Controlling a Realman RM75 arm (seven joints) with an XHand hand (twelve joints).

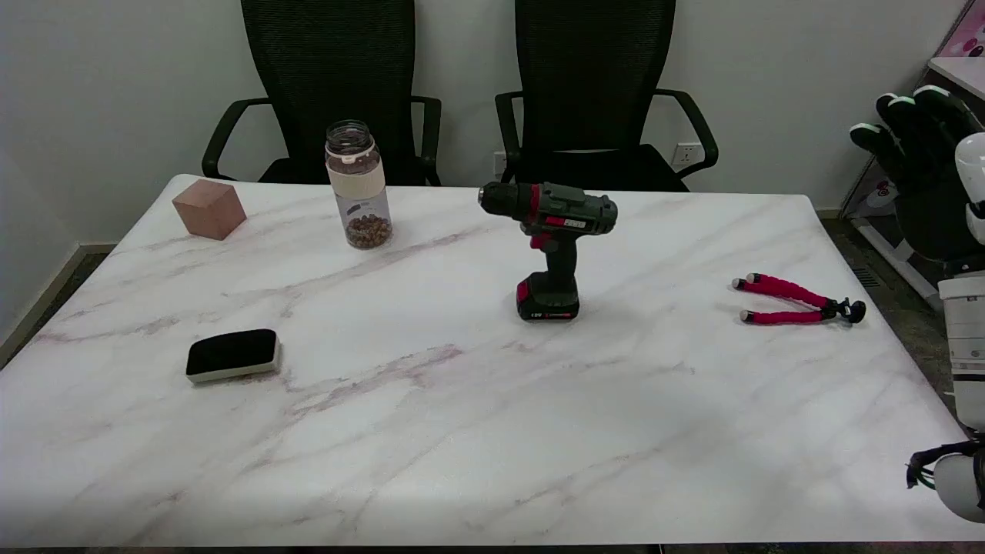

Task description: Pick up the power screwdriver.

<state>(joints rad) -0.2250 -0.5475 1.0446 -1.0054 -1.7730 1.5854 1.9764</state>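
Note:
The power screwdriver (555, 250) is dark green and black with red trim. It stands upright on its battery base near the middle of the marble table (431, 431), chuck pointing left. My right hand (919, 146) hangs in the air beyond the table's right edge, well to the right of the screwdriver and above table height. Its black fingers are spread apart and nothing is in them. The white forearm (966, 346) rises along the picture's right border.
A red-legged mini tripod (793, 302) lies between the screwdriver and my hand. At the back left stand a clear jar of nuts (358, 185) and a wooden cube (208, 208). A black eraser (232, 355) lies front left. Two black chairs (592, 92) stand behind the table.

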